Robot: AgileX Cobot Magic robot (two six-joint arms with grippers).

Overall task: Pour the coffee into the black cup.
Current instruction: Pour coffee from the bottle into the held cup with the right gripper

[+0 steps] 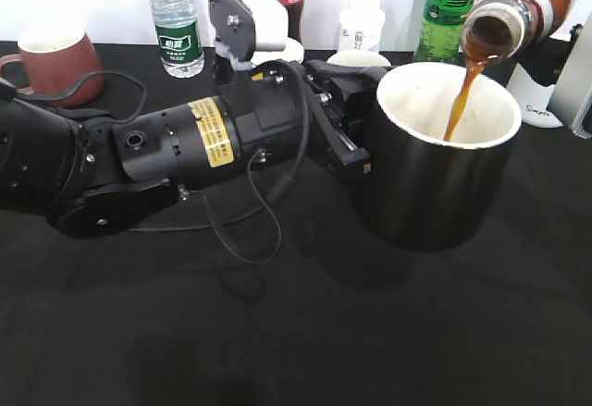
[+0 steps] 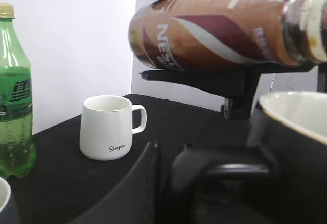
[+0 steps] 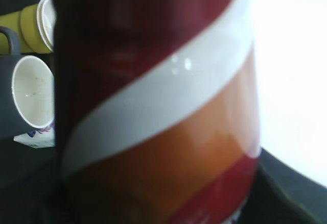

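The left gripper (image 1: 356, 124) clamps the black cup's (image 1: 444, 170) handle side, steadying it; the right gripper's jaws pinch the tipped Nescafe bottle (image 1: 523, 4) above the rim, coffee (image 1: 460, 101) streaming in.

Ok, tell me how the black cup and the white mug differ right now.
The black cup is glossy black outside with a white inside; the white mug is white all over with small lettering. The black cup is taking a stream of coffee from the tilted bottle; nothing pours into the white mug. The left gripper is at the black cup; the white mug stands alone. Only the white mug stands on the black table; the black cup is held above it.
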